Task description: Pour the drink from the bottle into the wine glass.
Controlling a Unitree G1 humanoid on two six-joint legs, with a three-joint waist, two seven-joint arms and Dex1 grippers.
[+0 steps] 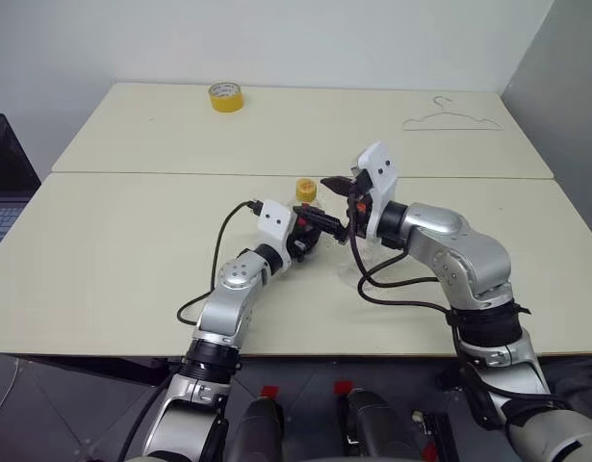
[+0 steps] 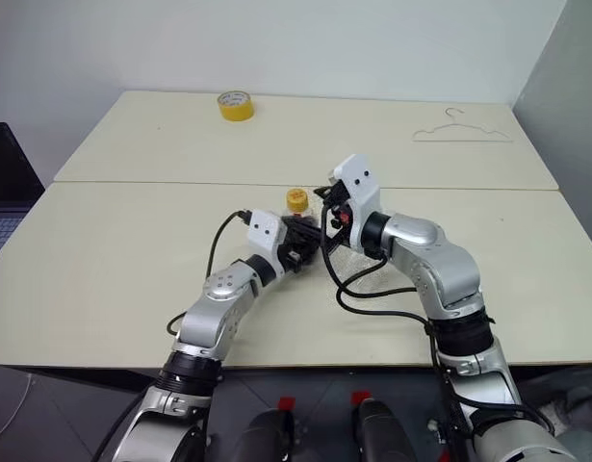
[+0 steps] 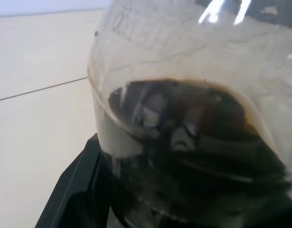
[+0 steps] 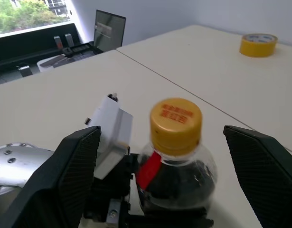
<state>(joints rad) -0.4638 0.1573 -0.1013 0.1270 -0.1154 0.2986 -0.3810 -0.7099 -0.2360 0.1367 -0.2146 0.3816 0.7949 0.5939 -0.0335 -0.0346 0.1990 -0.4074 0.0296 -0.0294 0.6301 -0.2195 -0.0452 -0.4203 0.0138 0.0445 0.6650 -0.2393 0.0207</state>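
1. A laptop (image 1: 5, 178) sits off the left edge of my worktop (image 1: 103, 279), which is two pale tables pushed together along a seam.
2. A yellow tape roll (image 1: 226, 96) lies near the far edge of the rear table, left of its middle.
3. My left gripper (image 2: 310, 236) reaches in level from the near left toward the middle of the front table, just on the near side of the seam. Its fingers are pinched onto the bottle (image 4: 178, 161) low on its rounded body.
4. The bottle stands upright in that grip with its yellow screw cap (image 4: 176, 119) on and a red label strip below the neck. In my left wrist view the drink (image 3: 183, 142), dark and almost black, fills the lower part of the clear body.
5. My right gripper (image 4: 167, 175) sits level just right of the bottle, its two black fingers (image 4: 72, 175) spread wide, one on either side of the cap and apart from it.
6. A thin wire hanger (image 1: 452, 118) lies flat near the far right corner of the rear table.
7. I can faintly make out the clear wine glass on the front table, near the bottle.
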